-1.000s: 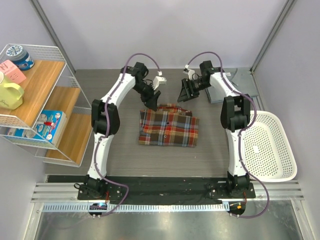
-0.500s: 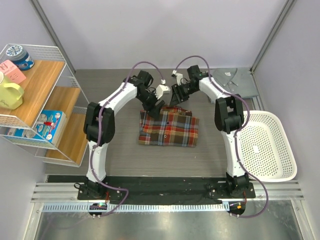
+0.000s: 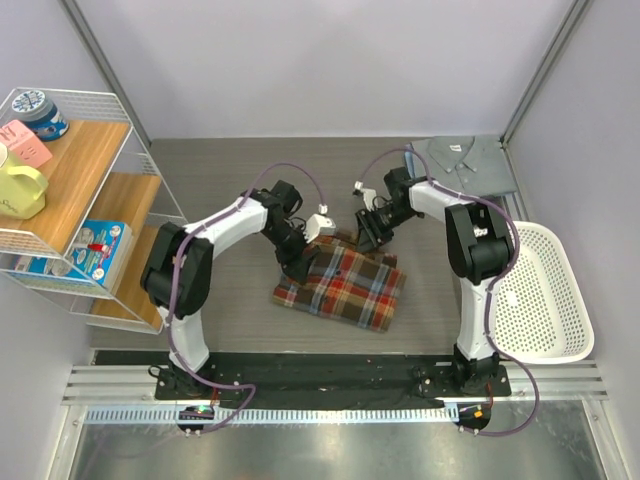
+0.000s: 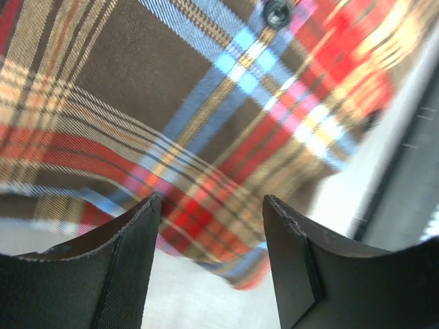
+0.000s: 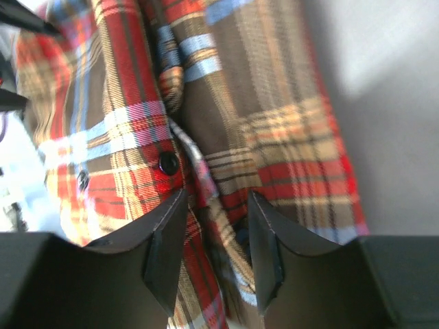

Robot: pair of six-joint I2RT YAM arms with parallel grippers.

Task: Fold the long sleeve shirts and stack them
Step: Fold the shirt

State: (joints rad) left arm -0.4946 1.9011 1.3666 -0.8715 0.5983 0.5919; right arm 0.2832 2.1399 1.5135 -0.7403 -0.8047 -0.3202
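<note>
The folded plaid shirt (image 3: 342,287) lies skewed on the table's middle. My left gripper (image 3: 300,262) is at its far-left corner. In the left wrist view the left gripper (image 4: 209,229) is open, and the plaid shirt's (image 4: 206,116) blurred edge reaches between the fingertips (image 4: 134,257) without being pinched. My right gripper (image 3: 372,237) is at the shirt's far-right edge. In the right wrist view the right gripper (image 5: 214,236) has closed in on a raised fold of the plaid shirt (image 5: 226,123) beside a black button (image 5: 168,163). The grey-blue shirt (image 3: 468,160) lies folded at the back right.
A white mesh basket (image 3: 540,300) sits at the right table edge. A wire and wood shelf (image 3: 70,200) with a mug and boxes stands at the left. Both arms reach inward over the table's far half.
Both grippers came down and nearer onto the plaid shirt's far edge. The shirt has slid toward the near side and turned askew. The right jaws narrowed onto a fold.
</note>
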